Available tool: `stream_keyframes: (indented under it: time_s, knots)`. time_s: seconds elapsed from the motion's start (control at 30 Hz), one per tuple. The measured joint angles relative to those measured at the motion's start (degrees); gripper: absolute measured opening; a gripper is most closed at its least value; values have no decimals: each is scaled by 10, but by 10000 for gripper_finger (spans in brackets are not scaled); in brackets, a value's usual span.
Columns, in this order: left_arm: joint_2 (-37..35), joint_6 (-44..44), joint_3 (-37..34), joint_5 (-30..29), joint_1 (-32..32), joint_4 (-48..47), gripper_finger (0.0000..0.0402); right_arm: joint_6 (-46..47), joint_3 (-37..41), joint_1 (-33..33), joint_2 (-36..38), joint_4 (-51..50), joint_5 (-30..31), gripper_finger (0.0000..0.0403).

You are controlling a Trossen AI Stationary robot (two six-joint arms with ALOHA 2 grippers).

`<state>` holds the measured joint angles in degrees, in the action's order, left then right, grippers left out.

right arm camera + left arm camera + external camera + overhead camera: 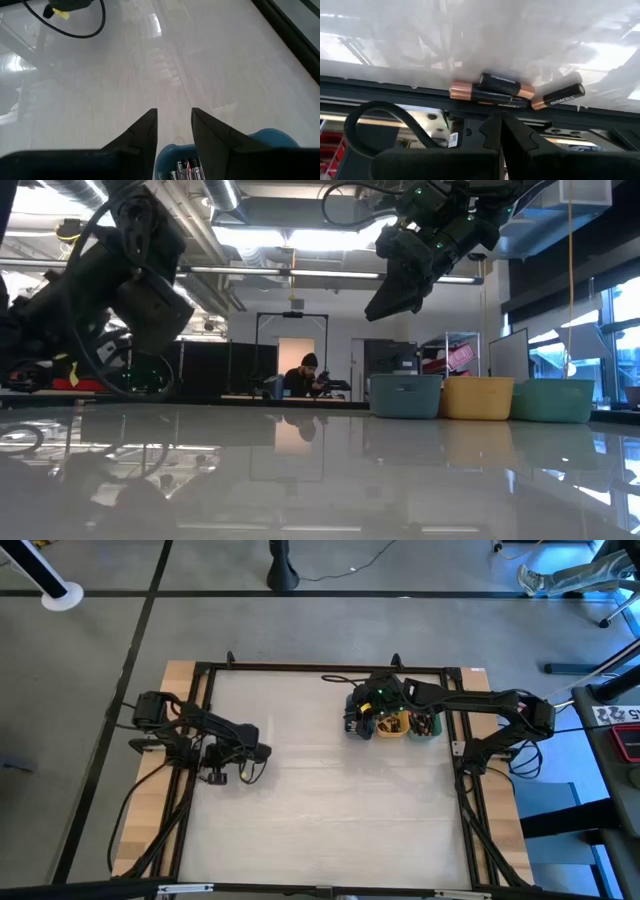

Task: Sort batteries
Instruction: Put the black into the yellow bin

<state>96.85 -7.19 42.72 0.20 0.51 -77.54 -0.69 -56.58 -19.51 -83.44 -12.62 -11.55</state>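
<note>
Left wrist view alone: four batteries (512,92) beside the table's frame (395,87).

Readable only in the left wrist view: "DURACELL" in pale letters along the black body of one of the batteries (557,97), the cell lying farthest to one side. Similar pale print on two of the cells beside it, too small to make out.
</note>
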Motion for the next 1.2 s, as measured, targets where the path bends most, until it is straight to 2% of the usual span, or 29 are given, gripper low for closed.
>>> stream_keyframes:
  time_s: [0.3,0.43,0.5,0.67,0.87,1.2]
  knots:
    - [3,-4,20,9,-17,20,0,0,0,1,0,-5,-3,122]
    - [-49,-43,45,9,-17,26,0,7,0,1,0,42,-44,122]
    - [-92,-92,53,13,-24,29,0,21,0,1,0,72,-71,122]
    - [-155,-214,53,110,-101,32,0,64,0,1,0,110,-91,122]
    - [-129,-223,16,143,-170,31,0,67,0,1,0,114,-84,122]
    - [-59,-203,-70,182,-180,92,0,90,0,22,0,125,-78,122]
